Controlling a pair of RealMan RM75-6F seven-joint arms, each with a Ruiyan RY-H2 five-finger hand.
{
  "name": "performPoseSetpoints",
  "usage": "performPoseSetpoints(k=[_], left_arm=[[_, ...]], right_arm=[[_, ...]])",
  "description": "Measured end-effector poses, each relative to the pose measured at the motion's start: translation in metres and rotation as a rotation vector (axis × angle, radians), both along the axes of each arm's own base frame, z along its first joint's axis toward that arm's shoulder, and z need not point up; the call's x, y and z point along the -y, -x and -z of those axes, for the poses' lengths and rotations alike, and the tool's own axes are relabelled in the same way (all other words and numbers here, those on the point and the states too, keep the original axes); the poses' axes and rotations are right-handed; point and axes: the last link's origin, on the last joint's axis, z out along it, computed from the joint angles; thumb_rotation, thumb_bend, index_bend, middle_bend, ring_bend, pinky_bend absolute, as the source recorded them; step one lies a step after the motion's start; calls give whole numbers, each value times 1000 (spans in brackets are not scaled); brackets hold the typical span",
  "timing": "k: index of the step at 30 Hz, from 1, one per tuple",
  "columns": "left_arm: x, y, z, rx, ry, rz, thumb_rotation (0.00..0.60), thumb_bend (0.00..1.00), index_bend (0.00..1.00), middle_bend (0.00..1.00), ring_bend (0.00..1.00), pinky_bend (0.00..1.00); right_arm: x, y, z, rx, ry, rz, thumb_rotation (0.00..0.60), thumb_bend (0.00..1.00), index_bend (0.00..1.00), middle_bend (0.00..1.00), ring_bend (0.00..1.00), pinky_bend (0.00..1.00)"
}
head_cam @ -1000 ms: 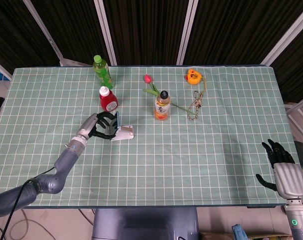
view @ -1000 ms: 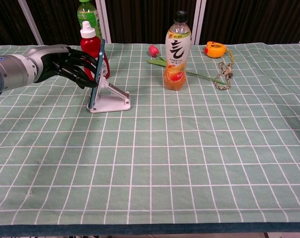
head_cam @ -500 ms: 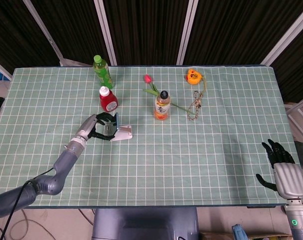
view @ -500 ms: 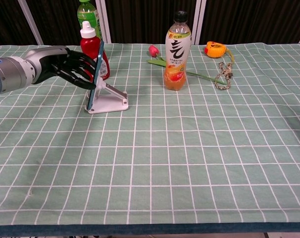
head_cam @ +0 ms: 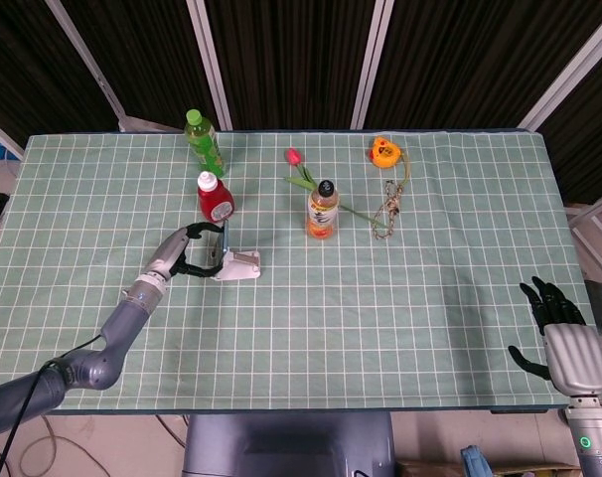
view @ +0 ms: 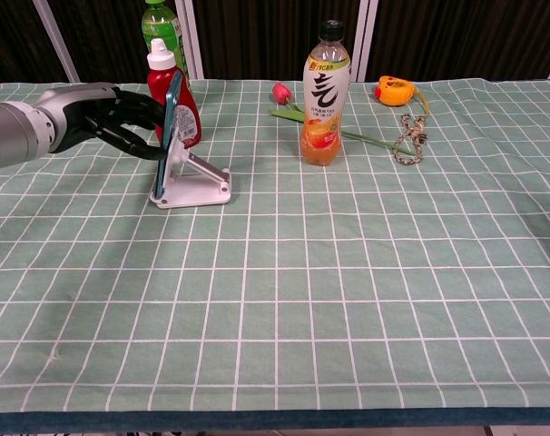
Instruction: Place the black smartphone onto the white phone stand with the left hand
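Cut off by the top edge in the chest view: cap of the green plastic bottle (view: 162, 24) at eleven o'clock. Hidden by the black smartphone (view: 168, 127): fingertips of the left hand (view: 121, 120).

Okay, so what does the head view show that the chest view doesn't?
Only the head view shows the right hand, idle with fingers apart over the table's near right corner, and the whole left forearm.
Only the chest view shows the phone stand's side profile.
Both show the left hand at the black smartphone leaning on the stand, plus the red bottle.
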Motion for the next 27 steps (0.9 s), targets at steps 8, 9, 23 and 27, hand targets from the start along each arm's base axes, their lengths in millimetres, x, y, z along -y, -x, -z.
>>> performPoseSetpoints(k=[8,9,23,27], left_arm=[[2,2,-4,-15,11,3,600,239,160,140,32,127],[3,2,-4,-13,11,2,600,239,159,140,32,127],[12,0,-17,-1,16,16,600,239,117,117,1,99],[23,0,-29,-13,-6,46,600,239,111,114,0,94]], right_arm=[[0,0,0,3,0,-2,600,325,106,21,0,186],[0,0,0,4,0,-3,600,325,106,21,0,186],[0,0,0,10,0,-7,600,325,106,21,0,186],[0,0,0,11,-1,-8,600,326,106,21,0,186]])
